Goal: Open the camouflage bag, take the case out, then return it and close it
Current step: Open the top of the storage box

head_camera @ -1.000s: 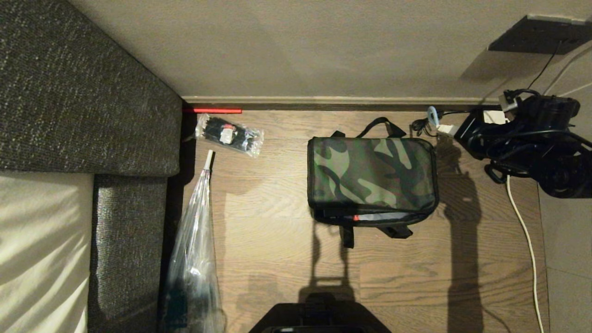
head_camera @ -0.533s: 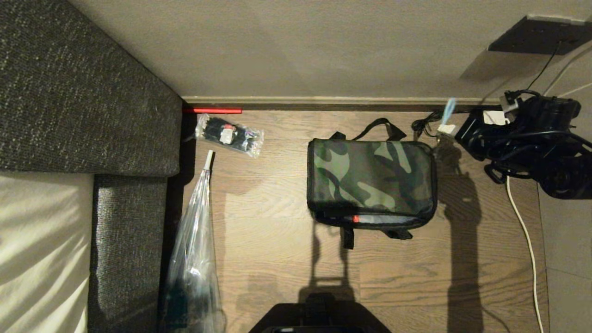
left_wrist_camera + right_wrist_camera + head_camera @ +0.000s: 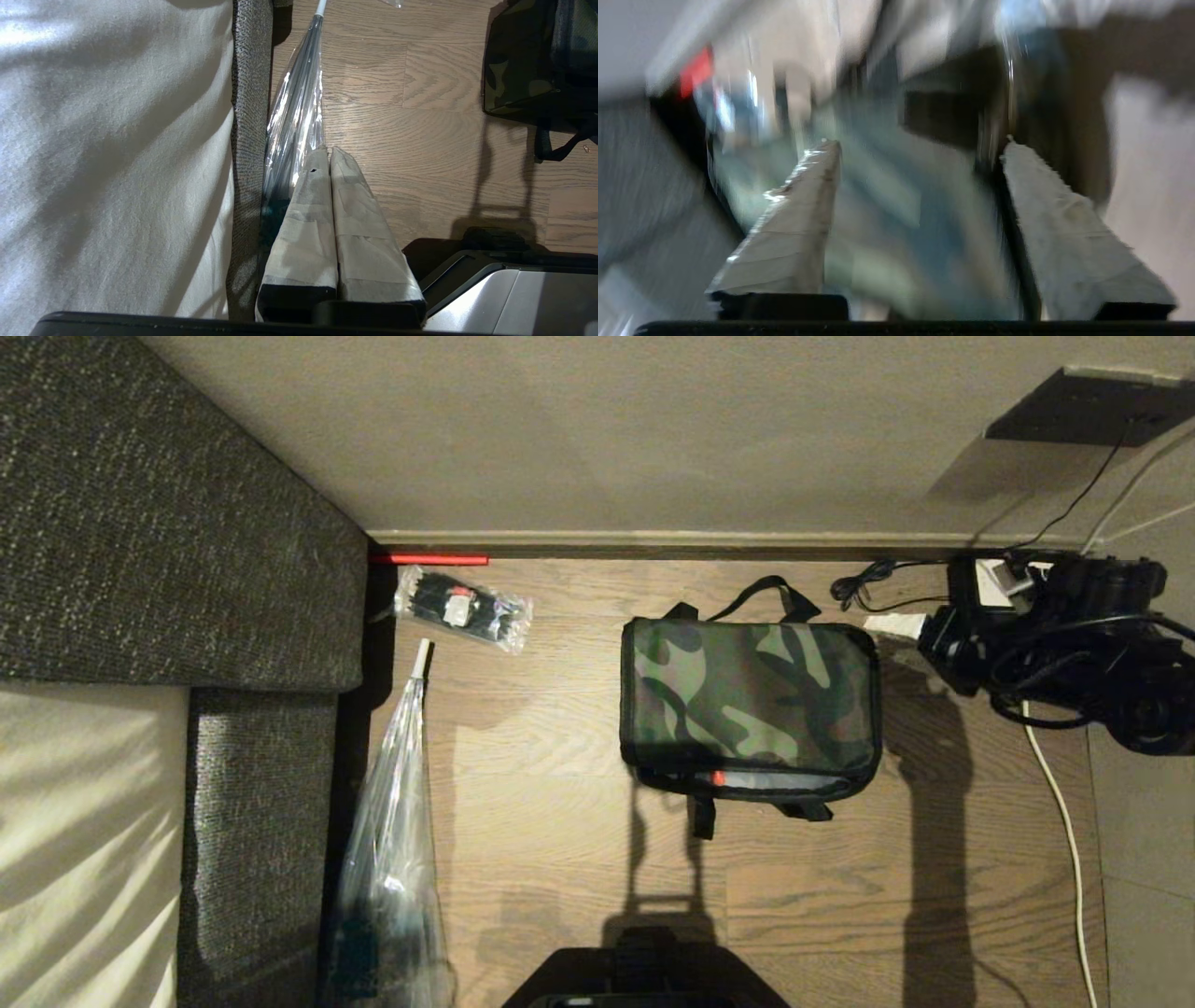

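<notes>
The camouflage bag (image 3: 750, 695) lies on the wood floor with its lid down; a thin strip of red and pale grey shows along its near edge. The case is out of view. My right gripper (image 3: 894, 623) hovers just past the bag's far right corner, open, with nothing between its taped fingers (image 3: 803, 210); its wrist view is smeared by motion. My left gripper (image 3: 329, 151) is parked high above the floor, shut and empty, and the bag's near corner (image 3: 518, 74) shows in its view.
A grey sofa (image 3: 168, 523) with a pale cushion fills the left. A folded umbrella in clear plastic (image 3: 392, 821) and a small plastic packet (image 3: 462, 607) lie beside it. A white cable (image 3: 1060, 803) and black cords run along the right. The wall is just behind the bag.
My right gripper has gone from shut to open and its wrist has turned a little. The bag's lid is still down.
</notes>
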{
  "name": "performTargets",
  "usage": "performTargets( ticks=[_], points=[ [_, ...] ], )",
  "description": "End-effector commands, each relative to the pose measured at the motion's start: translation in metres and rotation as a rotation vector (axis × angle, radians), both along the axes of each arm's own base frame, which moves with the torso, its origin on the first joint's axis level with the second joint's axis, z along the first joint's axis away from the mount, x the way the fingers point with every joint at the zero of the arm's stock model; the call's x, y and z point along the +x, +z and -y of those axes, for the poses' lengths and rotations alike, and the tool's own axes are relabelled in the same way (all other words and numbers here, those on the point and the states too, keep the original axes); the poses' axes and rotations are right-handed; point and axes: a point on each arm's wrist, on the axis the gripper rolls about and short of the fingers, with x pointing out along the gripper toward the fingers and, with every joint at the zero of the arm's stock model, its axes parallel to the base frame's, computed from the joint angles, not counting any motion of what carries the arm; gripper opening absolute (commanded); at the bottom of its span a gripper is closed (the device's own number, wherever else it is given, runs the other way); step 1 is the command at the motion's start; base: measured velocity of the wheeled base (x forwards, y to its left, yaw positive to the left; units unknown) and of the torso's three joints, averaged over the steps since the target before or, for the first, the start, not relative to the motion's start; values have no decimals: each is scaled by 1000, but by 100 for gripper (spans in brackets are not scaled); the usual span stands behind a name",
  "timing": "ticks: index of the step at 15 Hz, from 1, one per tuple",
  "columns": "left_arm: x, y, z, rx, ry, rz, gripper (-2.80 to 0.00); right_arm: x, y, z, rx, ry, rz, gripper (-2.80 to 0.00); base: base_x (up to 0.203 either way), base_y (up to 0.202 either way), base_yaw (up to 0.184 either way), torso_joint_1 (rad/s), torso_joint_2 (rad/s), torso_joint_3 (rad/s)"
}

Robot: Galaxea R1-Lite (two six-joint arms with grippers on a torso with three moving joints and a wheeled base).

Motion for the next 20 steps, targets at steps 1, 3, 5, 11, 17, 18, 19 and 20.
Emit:
performTargets(
  ticks=[1, 3, 5, 11, 17, 18, 19, 20],
  points=[
    [0, 0, 0, -1, 1, 0, -280, -28, -1, 3, 35, 123, -123, 0, 0, 0, 0, 0, 0, 0],
    [0, 0, 0, -1, 1, 0, -280, -39, -13, 2, 62, 205, -180, 0, 0, 0, 0, 0, 0, 0],
    [0, 0, 0, -1, 1, 0, -280, -40, -19, 1, 72, 207, -212, 0, 0, 0, 0, 0, 0, 0],
    [0, 0, 0, -1, 1, 0, -280, -28, -27, 0, 62, 202, -224, 0, 0, 0, 0, 0, 0, 0],
    [0, 0, 0, -1, 1, 0, -280, -16, -52, 1, -58, 191, -230, 0, 0, 0, 0, 0, 0, 0],
    [0, 0, 0, -1, 1, 0, -280, -15, -52, 1, -60, 193, -228, 0, 0, 0, 0, 0, 0, 0],
    [0, 0, 0, -1, 1, 0, -280, -13, -54, 0, -59, 195, -231, 0, 0, 0, 0, 0, 0, 0],
    [0, 0, 0, -1, 1, 0, -280, -11, -55, -1, -58, 200, -233, 0, 0, 0, 0, 0, 0, 0]
  ],
)
